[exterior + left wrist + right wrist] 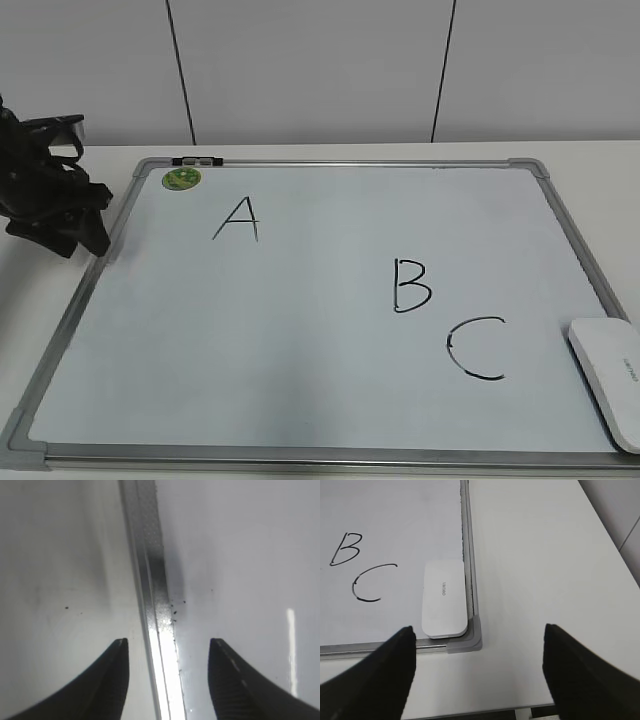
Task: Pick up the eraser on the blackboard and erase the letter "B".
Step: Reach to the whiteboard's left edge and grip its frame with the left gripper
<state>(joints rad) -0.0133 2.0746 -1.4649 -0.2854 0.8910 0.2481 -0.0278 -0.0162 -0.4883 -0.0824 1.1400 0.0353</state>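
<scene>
Blackboard (300, 350) flat on the table (545, 555), framed in silver metal.
Letter "B" (412, 286) sits at centre-right; the smooth, rounded eraser (612, 375) lies at 4 o'clock. Left gripper (167, 652) straddles the frame, right gripper (479, 640) hovers; both spread wide, empty.

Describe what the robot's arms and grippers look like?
The left arm is a bulky black jointed body. The left gripper and right gripper each show two matte black, curved fingers tapering towards the tips. No cables or markings show.

Black handwritten A (237, 218), B (411, 285), C (476, 348) on blackboard (300, 380); eraser (610, 377) lettering illegible.
</scene>
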